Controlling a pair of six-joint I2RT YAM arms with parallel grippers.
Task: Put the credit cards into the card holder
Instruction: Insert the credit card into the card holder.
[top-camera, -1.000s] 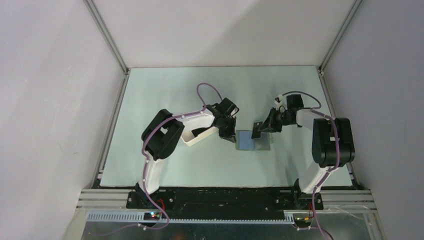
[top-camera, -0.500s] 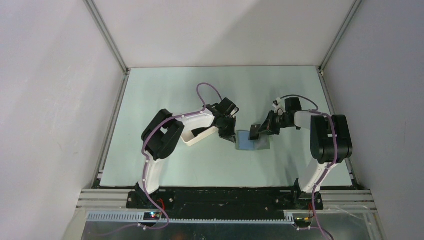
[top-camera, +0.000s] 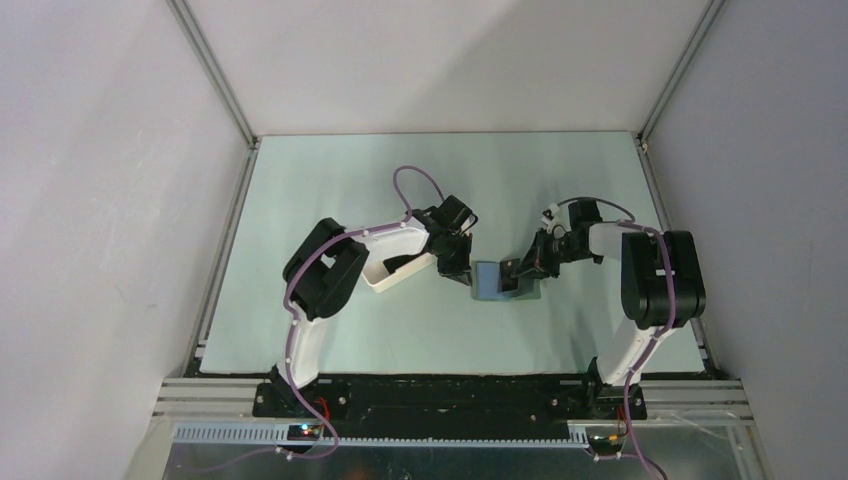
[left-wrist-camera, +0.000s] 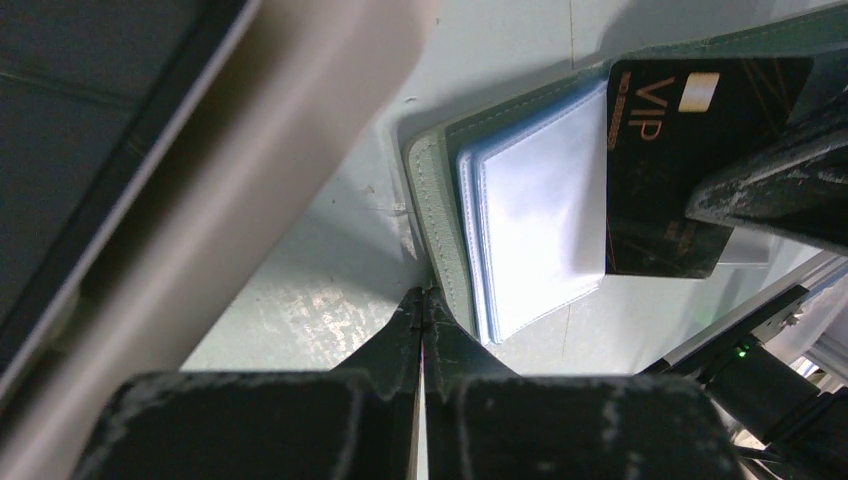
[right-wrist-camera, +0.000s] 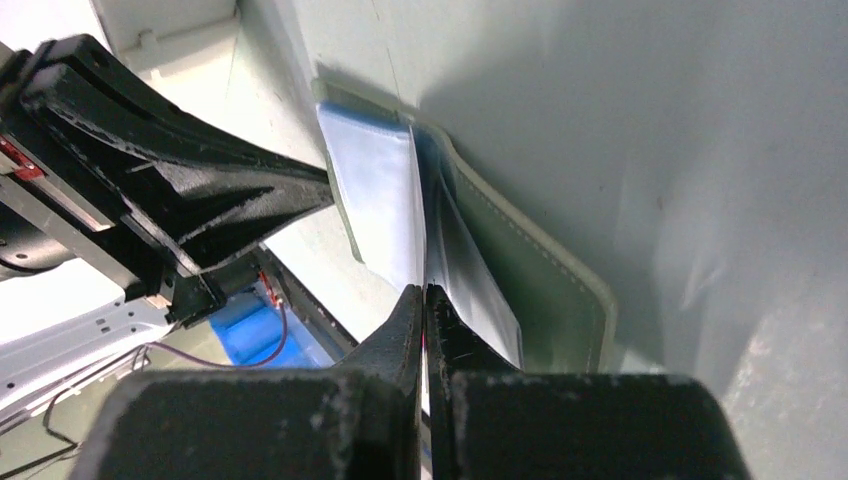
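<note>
The card holder (top-camera: 493, 284) lies open on the table, with a grey-green rim (left-wrist-camera: 432, 205) and pale blue sleeves (left-wrist-camera: 540, 225). My left gripper (top-camera: 463, 272) is shut, and its tips (left-wrist-camera: 423, 298) press down at the holder's left edge. My right gripper (top-camera: 518, 270) is shut on a black credit card marked VIP (left-wrist-camera: 665, 130). It holds the card's edge among the sleeves (right-wrist-camera: 385, 195). In the right wrist view the card sits edge-on between the fingers (right-wrist-camera: 424, 297).
A long white tray (top-camera: 383, 277) lies under my left forearm with something dark (top-camera: 400, 264) in it. Its wall fills the upper left of the left wrist view (left-wrist-camera: 250, 160). The cage walls stand close on both sides.
My right gripper has moved a little toward me with the card, over the holder. The left arm has stayed put.
</note>
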